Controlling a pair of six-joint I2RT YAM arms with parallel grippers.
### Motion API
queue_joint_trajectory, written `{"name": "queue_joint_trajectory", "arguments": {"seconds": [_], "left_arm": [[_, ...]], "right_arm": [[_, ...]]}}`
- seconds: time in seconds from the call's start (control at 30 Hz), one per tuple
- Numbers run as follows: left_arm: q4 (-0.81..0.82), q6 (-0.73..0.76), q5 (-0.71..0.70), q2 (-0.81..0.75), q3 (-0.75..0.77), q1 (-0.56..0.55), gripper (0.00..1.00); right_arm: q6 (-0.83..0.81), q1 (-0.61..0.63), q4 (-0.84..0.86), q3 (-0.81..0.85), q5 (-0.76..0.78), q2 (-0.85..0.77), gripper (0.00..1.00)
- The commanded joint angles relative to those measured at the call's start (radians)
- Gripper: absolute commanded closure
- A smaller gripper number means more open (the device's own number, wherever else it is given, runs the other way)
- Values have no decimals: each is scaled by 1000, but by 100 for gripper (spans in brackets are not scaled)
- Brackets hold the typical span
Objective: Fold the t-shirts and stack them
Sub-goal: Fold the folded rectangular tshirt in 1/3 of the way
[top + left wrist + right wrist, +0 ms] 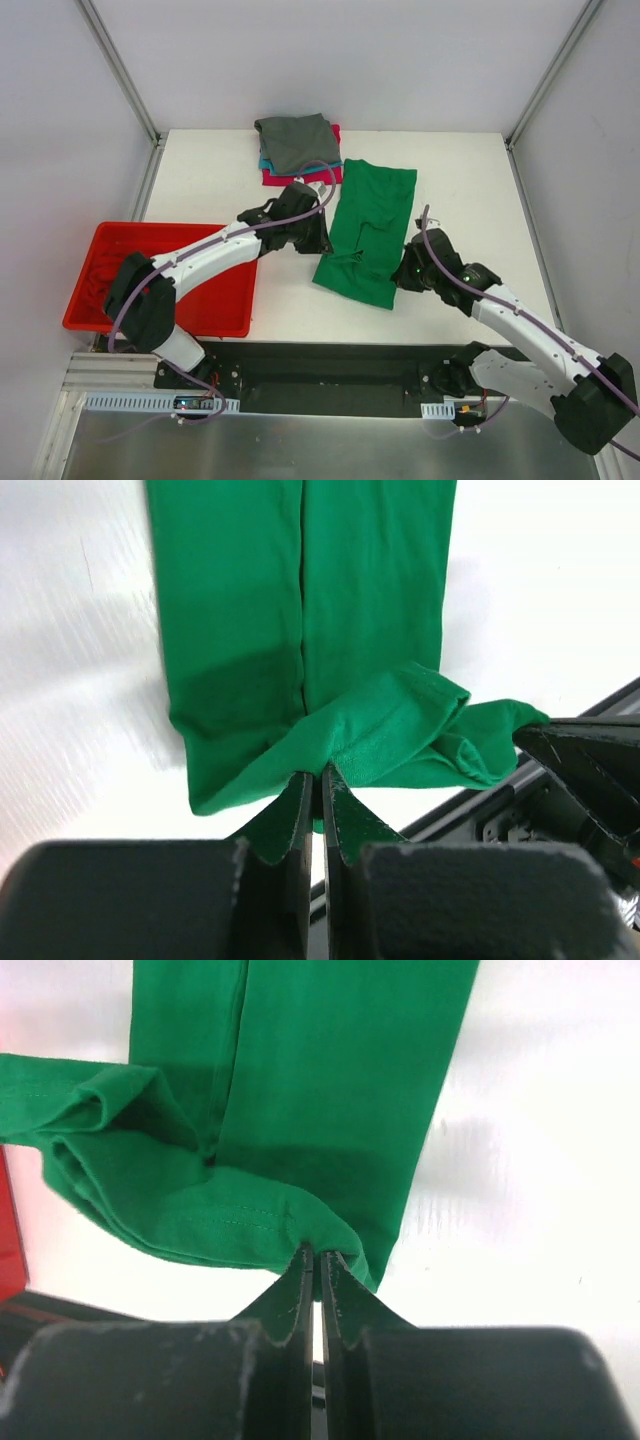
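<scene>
A bright green t-shirt (375,205) lies as a long folded strip on the white table, running from near the back edge toward the near edge. Its near end is bunched and raised off the table. My left gripper (321,242) is shut on the near left corner of that end; in its wrist view the jaws (318,773) pinch the green cloth (300,600). My right gripper (402,272) is shut on the near right corner, its jaws (316,1252) pinching the hem of the green t-shirt (330,1060). A stack of t-shirts (298,148) sits at the back, grey over teal and magenta.
A red plastic bin (100,262) stands at the left near corner of the table, under the left arm. The black base rail (330,365) runs along the near edge. Metal frame posts (120,70) rise at the back corners.
</scene>
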Motion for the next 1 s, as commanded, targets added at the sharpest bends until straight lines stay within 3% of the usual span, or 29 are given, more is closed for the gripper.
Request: {"name": "queue_joint_trajectory", "arguments": {"seconds": [0.0, 0.63, 0.97], "left_arm": [[3, 65, 53, 77, 120, 38, 100], [0, 147, 180, 385, 420, 153, 100], [-10, 173, 228, 491, 481, 195, 100]], "right_arm": [[-85, -64, 87, 79, 26, 48, 99], [-145, -298, 213, 214, -188, 321, 99], [-149, -312, 268, 228, -58, 420, 97]]}}
